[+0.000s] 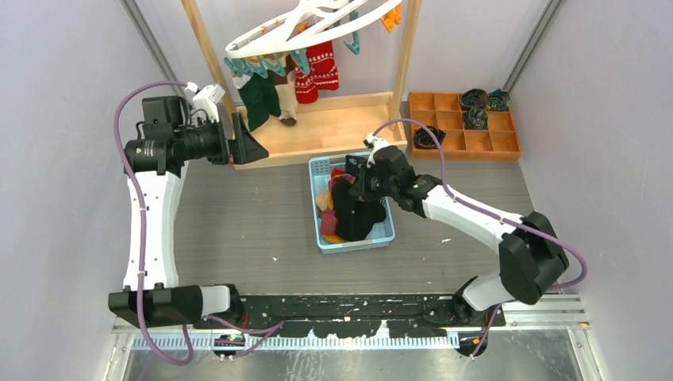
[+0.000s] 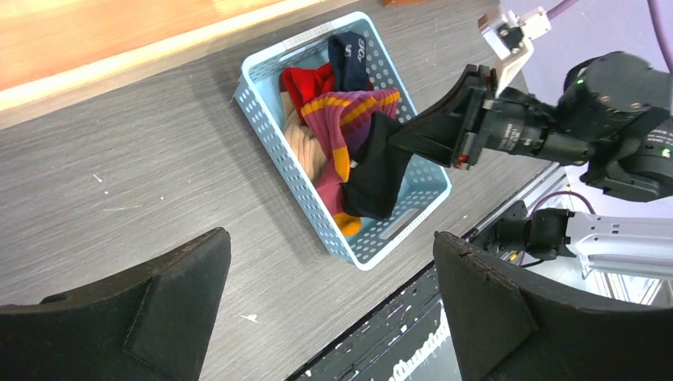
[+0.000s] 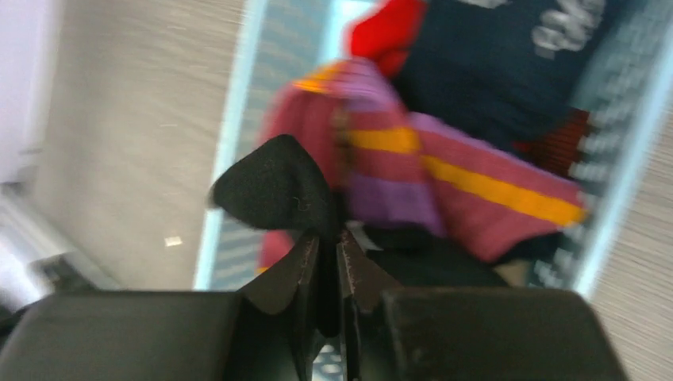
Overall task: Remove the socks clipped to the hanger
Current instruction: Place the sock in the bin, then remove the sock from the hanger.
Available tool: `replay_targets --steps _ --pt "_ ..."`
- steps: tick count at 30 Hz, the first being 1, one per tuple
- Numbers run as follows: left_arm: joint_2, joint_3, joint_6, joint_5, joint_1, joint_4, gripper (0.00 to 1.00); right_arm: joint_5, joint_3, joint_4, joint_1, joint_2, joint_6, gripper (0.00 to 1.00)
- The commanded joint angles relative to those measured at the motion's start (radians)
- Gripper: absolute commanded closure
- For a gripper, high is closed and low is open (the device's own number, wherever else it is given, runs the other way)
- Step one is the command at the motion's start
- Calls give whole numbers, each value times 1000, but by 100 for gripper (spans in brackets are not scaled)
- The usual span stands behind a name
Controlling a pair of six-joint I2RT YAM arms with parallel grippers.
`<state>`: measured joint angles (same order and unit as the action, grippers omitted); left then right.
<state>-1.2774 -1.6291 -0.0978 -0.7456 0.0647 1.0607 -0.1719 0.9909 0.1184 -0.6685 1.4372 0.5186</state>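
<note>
- Grey table [image 1: 238, 222], centre: right gripper [image 1: 361, 189] pinches black sock [image 1: 355, 216] over blue basket [image 1: 315, 168].
- Upper left: left gripper [image 1: 244, 141] gapes wide, empty.
- Top: socks [image 1: 321, 67] clipped on hanger [image 1: 270, 36].

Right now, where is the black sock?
In the top view, the black sock hangs from the right claw, over the basket in the middle of the table.
</note>
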Motion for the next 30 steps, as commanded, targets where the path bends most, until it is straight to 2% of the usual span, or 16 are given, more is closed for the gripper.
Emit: replay_targets --steps 1,4,8,12,16,19,25,30 --pt "10 43 -9 -47 39 -67 0 412 25 127 -69 16 -135 71" --pt "-10 59 -16 -25 76 -95 0 570 18 97 -128 -33 -171 55" --pt "-50 26 -24 -29 116 -85 0 609 57 68 -139 -105 -156 45" --pt "-50 15 -35 -50 138 -105 0 534 143 49 -143 -119 -134 42" --pt "-58 54 -71 -56 135 -273 4 512 186 30 -159 -120 -138 40" --pt "-130 47 -82 4 132 -407 9 501 152 -6 -179 -163 -138 40" --pt "-360 -78 -53 123 108 -529 19 485 21 -99 -199 -304 -129 40" --pt "-445 -86 -26 173 69 -688 22 474 -51 -136 -202 -379 -109 40"
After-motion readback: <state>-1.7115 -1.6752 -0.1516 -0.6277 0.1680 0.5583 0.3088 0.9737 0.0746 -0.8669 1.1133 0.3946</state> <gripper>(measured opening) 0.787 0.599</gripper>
